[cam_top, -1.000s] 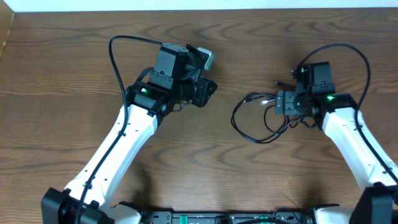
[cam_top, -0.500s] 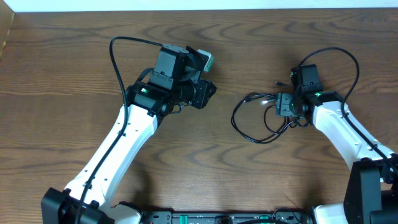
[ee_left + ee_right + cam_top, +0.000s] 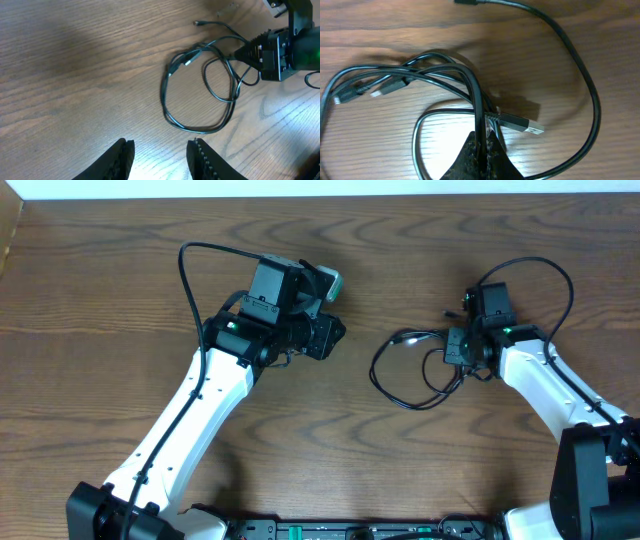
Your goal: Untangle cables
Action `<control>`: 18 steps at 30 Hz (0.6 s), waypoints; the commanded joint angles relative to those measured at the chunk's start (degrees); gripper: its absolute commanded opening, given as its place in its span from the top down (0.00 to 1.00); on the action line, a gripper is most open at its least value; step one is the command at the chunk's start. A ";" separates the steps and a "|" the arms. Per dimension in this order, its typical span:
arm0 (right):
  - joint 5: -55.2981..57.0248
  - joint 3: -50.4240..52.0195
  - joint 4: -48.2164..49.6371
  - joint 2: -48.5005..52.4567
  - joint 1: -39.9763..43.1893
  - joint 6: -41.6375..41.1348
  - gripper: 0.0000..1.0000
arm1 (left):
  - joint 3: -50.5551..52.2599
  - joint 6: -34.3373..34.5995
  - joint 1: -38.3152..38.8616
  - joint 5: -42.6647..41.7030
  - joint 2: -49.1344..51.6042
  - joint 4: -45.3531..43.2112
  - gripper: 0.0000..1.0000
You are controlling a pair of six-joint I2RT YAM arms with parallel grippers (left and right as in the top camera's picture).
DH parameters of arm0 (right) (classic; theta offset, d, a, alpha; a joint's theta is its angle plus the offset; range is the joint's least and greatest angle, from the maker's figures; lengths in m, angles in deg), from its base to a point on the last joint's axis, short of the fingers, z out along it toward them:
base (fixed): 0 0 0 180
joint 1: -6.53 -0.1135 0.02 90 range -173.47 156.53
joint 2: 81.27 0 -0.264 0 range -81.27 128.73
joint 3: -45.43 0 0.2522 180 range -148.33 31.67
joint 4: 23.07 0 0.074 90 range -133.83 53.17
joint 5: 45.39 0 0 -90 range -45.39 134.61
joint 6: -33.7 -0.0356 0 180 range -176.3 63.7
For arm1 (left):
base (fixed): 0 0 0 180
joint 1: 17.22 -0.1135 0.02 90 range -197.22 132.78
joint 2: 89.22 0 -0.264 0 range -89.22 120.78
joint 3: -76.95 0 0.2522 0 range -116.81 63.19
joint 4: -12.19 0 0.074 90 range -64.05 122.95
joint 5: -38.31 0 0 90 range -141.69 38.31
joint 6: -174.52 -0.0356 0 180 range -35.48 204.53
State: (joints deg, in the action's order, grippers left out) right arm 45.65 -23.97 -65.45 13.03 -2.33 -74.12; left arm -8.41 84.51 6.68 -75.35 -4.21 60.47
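The cables (image 3: 374,372) lie tangled as black loops on the wooden table, right of centre. In the left wrist view the same cables (image 3: 164,100) form a rough ring with crossing strands. My right gripper (image 3: 447,352) is at the tangle's right side. Its fingertips (image 3: 485,141) are shut on one black strand (image 3: 477,97), next to a silver USB plug (image 3: 527,125). My left gripper (image 3: 336,335) hovers to the left of the tangle, apart from it. It is open (image 3: 161,146), with only bare wood between its fingers.
A free cable end with a small plug (image 3: 198,23) points left on the tangle's far side. The right arm's own thick black wire (image 3: 560,280) arches behind its wrist. The table's left edge (image 3: 10,240) is far off.
My right gripper has shut on a black strand and shifted slightly left with its wrist. The left arm has stayed put.
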 commanded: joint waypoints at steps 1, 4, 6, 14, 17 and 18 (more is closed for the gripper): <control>-6.58 -0.57 1.31 -1.05 -0.35 -0.83 0.99 | 0.13 -0.22 1.11 0.31 -0.02 0.11 0.60; -9.27 -2.38 2.25 -3.67 -0.35 -0.83 0.99 | 0.15 -0.22 2.29 0.31 0.13 -0.55 0.60; -9.84 -4.11 1.97 -5.92 -0.35 -0.90 0.99 | 0.17 -0.22 3.06 0.31 0.57 -1.09 0.60; -9.44 -7.98 -0.83 -15.41 -0.07 -1.03 0.99 | 0.24 -0.20 5.46 0.31 6.60 -3.30 0.59; -9.29 -7.98 -1.05 -18.32 -0.07 -1.03 0.99 | 0.24 -0.20 6.49 0.28 11.30 -4.22 0.59; -9.18 -7.98 -1.09 -18.62 -0.07 -1.05 0.99 | 0.24 -0.20 6.93 0.28 12.59 -4.57 0.59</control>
State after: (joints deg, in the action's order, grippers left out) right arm 36.69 -31.18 -66.20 -4.04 -2.33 -74.17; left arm -8.41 84.51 12.45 -75.35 4.51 56.47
